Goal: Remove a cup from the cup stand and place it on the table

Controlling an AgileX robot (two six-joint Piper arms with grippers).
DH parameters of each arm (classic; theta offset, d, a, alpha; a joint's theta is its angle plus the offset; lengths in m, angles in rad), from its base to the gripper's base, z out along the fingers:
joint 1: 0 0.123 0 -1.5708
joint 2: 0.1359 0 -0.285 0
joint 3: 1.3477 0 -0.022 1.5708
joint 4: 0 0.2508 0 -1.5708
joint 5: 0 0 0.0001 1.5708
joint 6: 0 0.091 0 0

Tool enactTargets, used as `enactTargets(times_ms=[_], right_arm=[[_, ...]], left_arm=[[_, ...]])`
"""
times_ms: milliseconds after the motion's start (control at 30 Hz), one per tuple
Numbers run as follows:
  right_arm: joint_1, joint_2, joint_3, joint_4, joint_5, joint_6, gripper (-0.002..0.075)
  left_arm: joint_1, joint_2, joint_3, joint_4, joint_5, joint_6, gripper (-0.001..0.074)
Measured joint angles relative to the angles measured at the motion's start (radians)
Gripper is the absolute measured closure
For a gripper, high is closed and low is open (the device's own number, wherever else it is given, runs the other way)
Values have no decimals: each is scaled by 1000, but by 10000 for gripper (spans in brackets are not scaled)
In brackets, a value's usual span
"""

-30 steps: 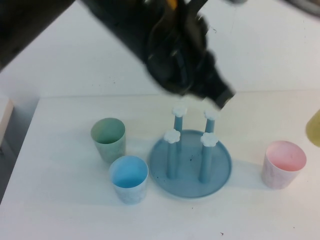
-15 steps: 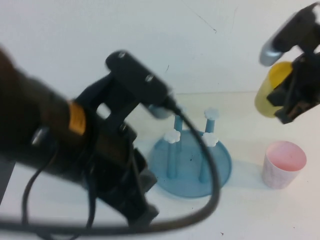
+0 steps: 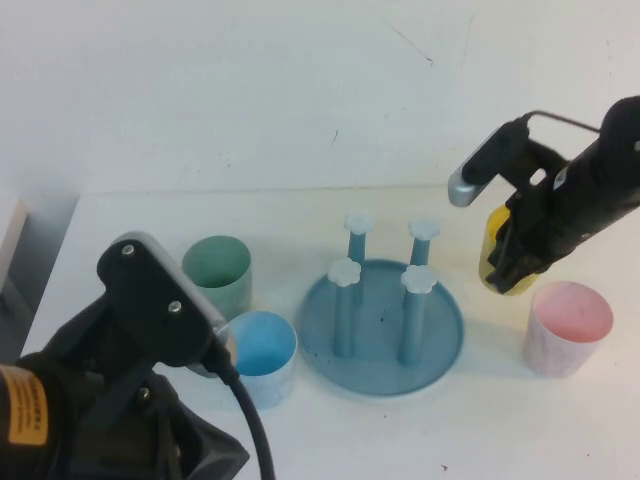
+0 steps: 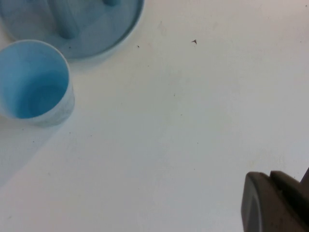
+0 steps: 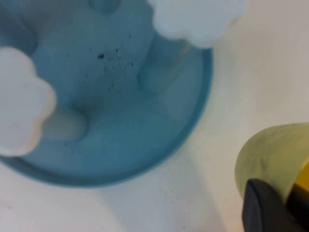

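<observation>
The yellow cup [image 3: 492,262] is gripped by my right gripper [image 3: 512,255], which is shut on its rim. The cup hangs low over the table [image 3: 480,430], between the cup stand [image 3: 440,345] and a pink cup; I cannot tell if it touches the table. In the right wrist view the cup [image 5: 270,154] sits beside the stand's rim [image 5: 193,116]. All four of the stand's pegs are bare. My left arm [image 3: 130,400] fills the near left corner. In the left wrist view my left gripper [image 4: 270,179] is shut and empty above bare table.
A green cup [image 3: 215,270] and a blue cup [image 3: 262,350] stand left of the stand; the blue cup [image 4: 34,82] also shows in the left wrist view. A pink cup [image 3: 568,325] stands right of the yellow cup. A white wall is behind.
My left arm swung from across the top of the view down into the near left corner. My right gripper carried the yellow cup in from the right edge and lowered it beside the stand.
</observation>
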Motion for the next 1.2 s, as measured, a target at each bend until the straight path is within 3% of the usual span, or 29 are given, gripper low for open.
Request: enactTargets(times_ms=[400, 667, 833, 1033, 1200], right_arm=[[0, 104, -7, 5, -34, 8, 677], [0, 91, -7, 5, -32, 12, 400], [0, 0, -7, -29, -35, 12, 335], [0, -177, -7, -72, -6, 29, 356], [0, -346, -2, -72, 20, 108, 556]], left_arm=[[0, -2, 13, -54, -85, 0, 736], [0, -2, 13, -67, -171, 0, 736], [0, -13, 13, -81, -299, 4, 736], [0, -31, 13, -77, -391, 49, 736], [0, -83, 49, -54, -516, 82, 736]])
